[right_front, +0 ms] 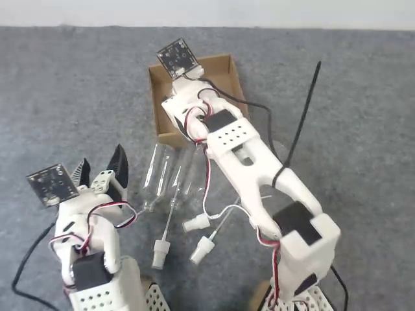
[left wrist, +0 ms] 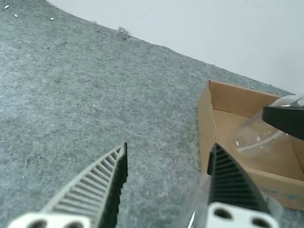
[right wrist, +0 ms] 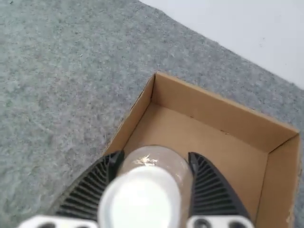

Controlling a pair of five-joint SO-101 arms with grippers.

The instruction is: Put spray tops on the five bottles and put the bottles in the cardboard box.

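Observation:
My right gripper (right wrist: 156,159) is shut on a clear bottle (right wrist: 153,164) with a white spray top (right wrist: 140,199), held over the near left part of the cardboard box (right wrist: 223,116). In the high view the right arm (right_front: 240,142) stretches to the box (right_front: 227,68). The left wrist view has that bottle (left wrist: 259,135) inside the box (left wrist: 205,123). My left gripper (left wrist: 169,149) stands open over the carpet, also seen open (right_front: 102,155) at the lower left. Clear bottles (right_front: 157,173) lie without tops beside it, and three white spray tops (right_front: 196,224) lie nearer the arm bases.
Grey carpet covers the whole surface, with a white wall along the far edge. A black cable (right_front: 301,116) runs from the right arm toward the back. Open carpet lies left of the box and around the left gripper.

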